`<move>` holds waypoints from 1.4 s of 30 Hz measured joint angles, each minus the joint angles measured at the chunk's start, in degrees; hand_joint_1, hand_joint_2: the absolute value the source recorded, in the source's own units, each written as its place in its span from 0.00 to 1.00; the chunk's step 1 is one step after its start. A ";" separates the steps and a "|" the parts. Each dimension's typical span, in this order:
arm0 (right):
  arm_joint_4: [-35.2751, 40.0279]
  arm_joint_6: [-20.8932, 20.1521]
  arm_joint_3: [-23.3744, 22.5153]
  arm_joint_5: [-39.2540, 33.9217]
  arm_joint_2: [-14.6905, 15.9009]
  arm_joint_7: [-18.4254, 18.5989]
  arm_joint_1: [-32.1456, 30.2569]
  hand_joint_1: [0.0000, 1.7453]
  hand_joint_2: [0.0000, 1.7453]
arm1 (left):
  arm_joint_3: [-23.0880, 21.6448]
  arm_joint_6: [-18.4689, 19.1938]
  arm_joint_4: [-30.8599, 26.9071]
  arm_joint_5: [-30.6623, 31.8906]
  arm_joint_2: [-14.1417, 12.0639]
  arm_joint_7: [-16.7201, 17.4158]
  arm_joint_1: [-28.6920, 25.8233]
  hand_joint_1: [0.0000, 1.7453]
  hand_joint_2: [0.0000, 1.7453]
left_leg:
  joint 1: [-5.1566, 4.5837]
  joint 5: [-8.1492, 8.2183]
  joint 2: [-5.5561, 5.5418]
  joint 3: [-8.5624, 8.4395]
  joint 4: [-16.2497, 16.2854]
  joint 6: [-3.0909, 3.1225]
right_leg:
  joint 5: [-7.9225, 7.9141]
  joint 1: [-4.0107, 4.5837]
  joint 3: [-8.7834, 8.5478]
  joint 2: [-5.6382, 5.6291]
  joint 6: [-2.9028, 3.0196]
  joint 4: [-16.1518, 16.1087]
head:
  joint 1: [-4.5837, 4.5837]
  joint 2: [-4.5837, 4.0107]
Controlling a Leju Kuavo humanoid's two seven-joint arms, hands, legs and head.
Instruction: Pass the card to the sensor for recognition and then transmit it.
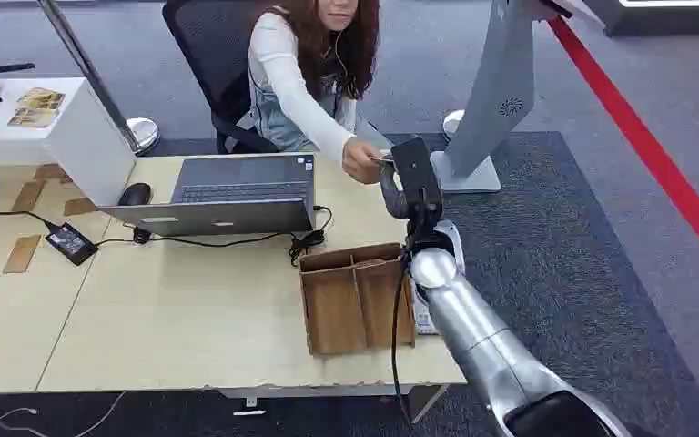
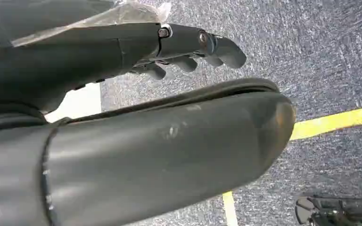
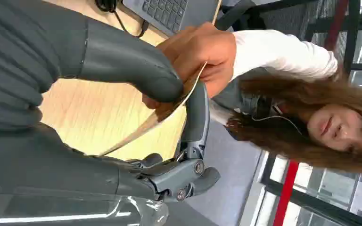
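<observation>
The card (image 3: 169, 111) is thin and tan, seen edge-on in the right wrist view. My right hand (image 3: 122, 61) pinches it between the thick thumb and a dark finger (image 3: 197, 117). A seated person's hand (image 3: 202, 52) grips the same card from the other side. From the head view, my right hand (image 1: 411, 182) is raised over the table's far right corner, meeting the person's hand (image 1: 361, 162). My left hand (image 2: 188, 49) hangs over blue-grey carpet with its fingers stretched out and nothing in them.
A wooden divided box (image 1: 355, 296) stands on the light wood table (image 1: 173, 328) just left of my right forearm. A laptop (image 1: 227, 193) with cables sits mid-table. A white stand (image 1: 491, 109) rises beyond the table's right end. A yellow floor line (image 2: 334, 121) crosses the carpet.
</observation>
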State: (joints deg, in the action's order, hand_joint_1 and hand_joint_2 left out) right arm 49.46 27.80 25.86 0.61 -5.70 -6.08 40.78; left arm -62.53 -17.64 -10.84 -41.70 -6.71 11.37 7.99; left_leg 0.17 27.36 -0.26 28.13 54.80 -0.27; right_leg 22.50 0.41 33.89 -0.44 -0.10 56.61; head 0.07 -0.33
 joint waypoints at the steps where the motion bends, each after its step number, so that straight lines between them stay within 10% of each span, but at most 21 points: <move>1: 0.00 0.02 -0.02 0.00 0.00 0.00 0.02 1.00 1.00 | 0.00 0.00 0.00 0.00 0.00 0.00 0.00 0.00 0.00 | 0.00 0.00 0.00 0.00 0.00 0.00 | 0.00 0.00 0.00 0.00 0.00 0.00 | 0.00 0.00; 27: 20.51 2.27 -0.39 4.85 7.85 6.43 -2.89 1.00 1.00 | 0.00 0.15 0.00 -0.79 -0.07 1.01 -0.19 0.00 0.00 | -0.01 0.00 0.01 -0.05 0.00 0.00 | 0.00 0.00 0.00 -0.01 0.00 -0.01 | 0.00 0.00; 42: 37.02 -4.61 -2.55 33.39 19.10 21.70 -15.17 1.00 1.00 | 0.11 -0.09 0.00 -2.51 -0.07 2.80 -0.44 0.00 0.00 | -0.03 0.04 0.00 -0.05 0.01 0.03 | 0.02 -0.01 -0.01 0.00 -0.03 -0.06 | 0.00 0.00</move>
State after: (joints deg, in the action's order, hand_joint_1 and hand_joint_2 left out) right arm 86.48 23.19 23.30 34.01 13.39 15.62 25.61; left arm -62.42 -17.73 -10.84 -44.21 -6.78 14.16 7.55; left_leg 0.14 27.40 -0.26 28.08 54.81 -0.23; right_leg 22.52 0.39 33.88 -0.44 -0.12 56.55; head 0.07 -0.33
